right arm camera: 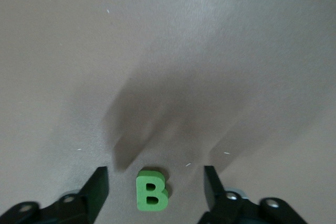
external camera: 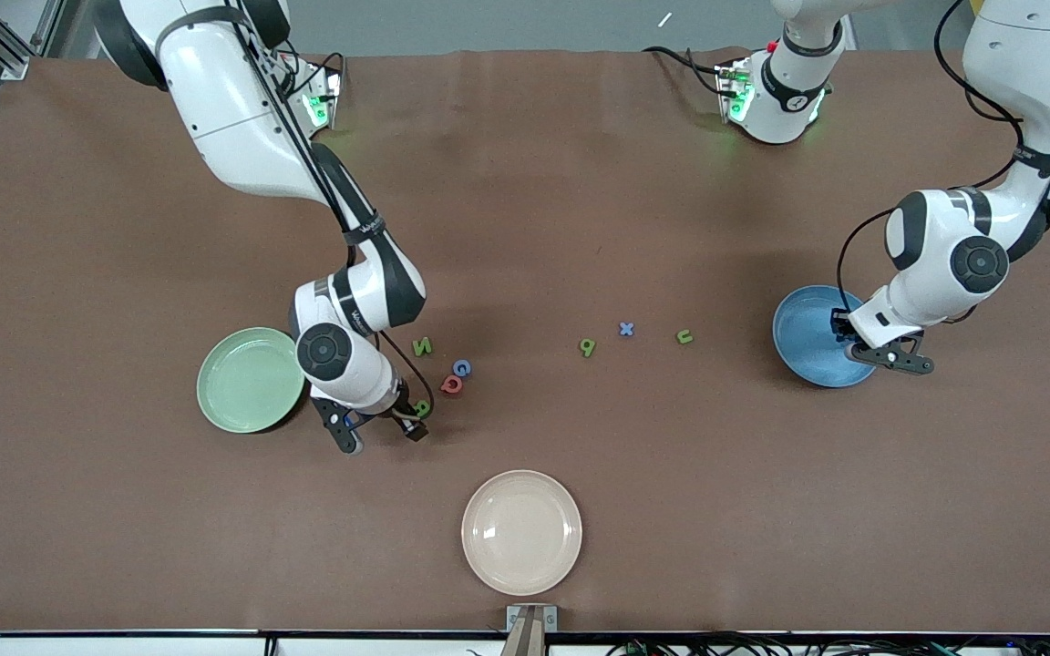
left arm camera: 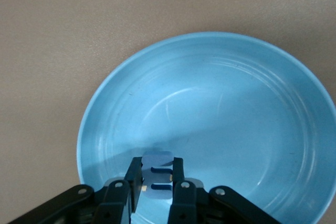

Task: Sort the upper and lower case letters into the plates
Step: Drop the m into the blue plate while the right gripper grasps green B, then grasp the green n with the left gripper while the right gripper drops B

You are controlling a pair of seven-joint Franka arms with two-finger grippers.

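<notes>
Spanning brown table, green plate, blue plate

Brown table. Pale green plate, blue plate, cream-white plate. Letters: green B, green N, blue G, red Q, green q, blue x, green u. Arms white w/ black joints.

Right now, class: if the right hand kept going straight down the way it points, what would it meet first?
The green B. It lies on the table between the right hand's open fingers, so these would probably reach the table on either side of it. How high the hand is remains unclear.
</notes>
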